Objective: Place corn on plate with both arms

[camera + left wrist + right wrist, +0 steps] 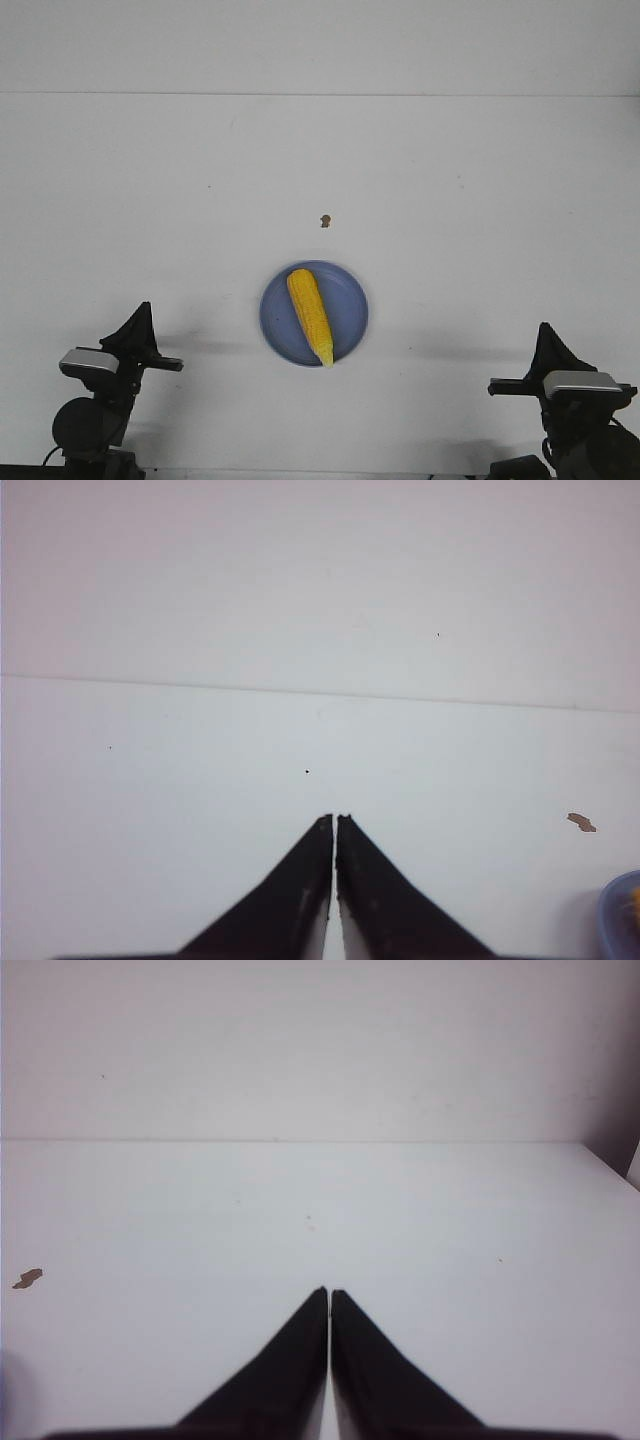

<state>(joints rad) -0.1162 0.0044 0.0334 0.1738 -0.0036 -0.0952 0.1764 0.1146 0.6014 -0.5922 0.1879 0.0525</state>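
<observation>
- At the lower left of the front view we find the left gripper (pixel 140 312) empty, its fingers pressed almost together, tips over bare table (pixel 480 170).
- At lower centre we find the corn (pixel 310 314) lying on the plate (pixel 350 300), pointed end over the near rim.
- Above the plate we note a brown speck (pixel 325 220).
- At lower right, the right gripper (pixel 547 335) is likewise pinched to a slit, empty.
</observation>
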